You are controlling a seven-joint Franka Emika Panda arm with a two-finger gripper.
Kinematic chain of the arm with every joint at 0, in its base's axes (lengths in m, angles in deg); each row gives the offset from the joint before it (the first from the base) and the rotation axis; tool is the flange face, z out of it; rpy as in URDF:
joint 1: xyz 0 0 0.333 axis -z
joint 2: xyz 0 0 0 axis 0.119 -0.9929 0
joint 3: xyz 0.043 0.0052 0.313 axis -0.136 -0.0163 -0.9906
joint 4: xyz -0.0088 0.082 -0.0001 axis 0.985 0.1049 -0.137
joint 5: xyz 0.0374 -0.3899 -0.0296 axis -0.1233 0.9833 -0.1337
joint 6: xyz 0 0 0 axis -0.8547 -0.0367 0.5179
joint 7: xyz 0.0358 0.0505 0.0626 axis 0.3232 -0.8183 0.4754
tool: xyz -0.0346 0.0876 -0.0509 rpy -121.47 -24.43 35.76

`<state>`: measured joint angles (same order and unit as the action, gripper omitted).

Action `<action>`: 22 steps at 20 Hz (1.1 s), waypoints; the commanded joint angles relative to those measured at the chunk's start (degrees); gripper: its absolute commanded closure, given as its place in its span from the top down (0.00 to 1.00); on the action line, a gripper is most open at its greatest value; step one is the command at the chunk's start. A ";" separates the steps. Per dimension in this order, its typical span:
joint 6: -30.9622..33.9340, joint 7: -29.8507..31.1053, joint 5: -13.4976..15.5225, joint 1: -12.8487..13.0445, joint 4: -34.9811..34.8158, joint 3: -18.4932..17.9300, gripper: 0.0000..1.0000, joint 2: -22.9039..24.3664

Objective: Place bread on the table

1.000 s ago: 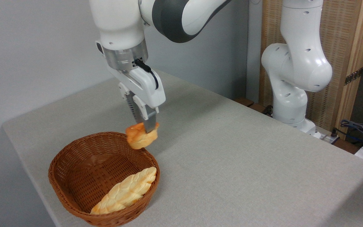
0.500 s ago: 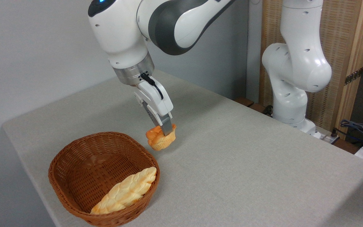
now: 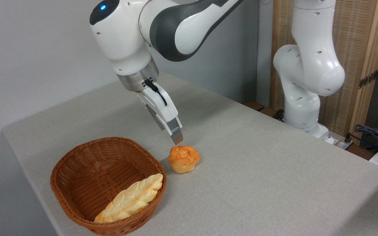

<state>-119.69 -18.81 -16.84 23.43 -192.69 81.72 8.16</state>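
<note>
Bread (image 3: 183,158) has dropped out of the grip since half a second ago: it was pinched between the fingers in the air just right of the basket, now it sits upright on the table (image 3: 258,170), swirled orange top up, paler base down. Gripper (image 3: 177,140) is above and slightly left of it, tips hanging just above the bun's upper-left edge, not touching. From this side-on angle only one finger (image 3: 175,132) shows clearly, so I can't tell how far apart the fingers are; they hold nothing.

Position: bread is centre frame, a bit below middle, just right of the wicker basket (image 3: 77,170), with a narrow strip of table cloth between the bun and the basket rim. Basket sits lower left of frame, same spot as in both earlier frames. Long pale braided loaf (image 3: 131,198) lies inside it along the lower-right wall, unmoved.

Arm (image 3: 162,29) comes in from top centre, wrist tilted so the gripper points down and to the right. Blue light visible on the wrist housing, upper left of the arm. Arm base (image 3: 304,85) stands at the right, behind the table's far edge, in front of a wood-framed panel (image 3: 356,65). Some cables (image 3: 372,134) at the right edge of frame, off the table.
</note>
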 commanded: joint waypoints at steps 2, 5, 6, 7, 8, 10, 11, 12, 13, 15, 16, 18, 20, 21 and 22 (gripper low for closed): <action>-0.78 -0.20 -1.53 -0.24 2.67 -0.91 1.00 0.86; -2.72 -0.11 -1.54 -0.51 4.61 -1.43 1.00 0.86; -4.29 -0.02 -1.54 -0.51 5.05 -2.05 1.00 0.86; -5.87 -0.11 -1.54 -0.51 5.40 -2.31 1.00 0.86; -7.63 -0.45 -2.14 -0.51 5.41 -2.40 1.00 0.94; -9.57 -0.20 -6.26 -0.51 5.58 -2.32 1.00 0.94; -9.58 -0.19 -6.98 -0.51 5.76 -2.23 1.00 0.94; -9.58 -0.02 -7.42 -0.60 6.28 -2.32 1.00 0.86; -9.75 -0.02 -7.34 -0.60 6.46 -2.32 1.00 0.94; -10.10 -0.02 -7.34 -0.60 6.64 -2.66 1.00 0.86; -10.54 -0.11 -6.90 -0.60 6.72 -3.97 1.00 0.86; -10.72 -0.19 -5.85 -0.60 6.99 -4.78 1.00 0.86; -10.81 -0.19 -5.05 -0.60 6.99 -4.86 1.00 0.86; -10.81 -0.19 -4.96 -0.60 6.99 -5.04 1.00 0.94; -10.81 -0.11 -4.96 -0.60 7.08 -5.13 1.00 0.94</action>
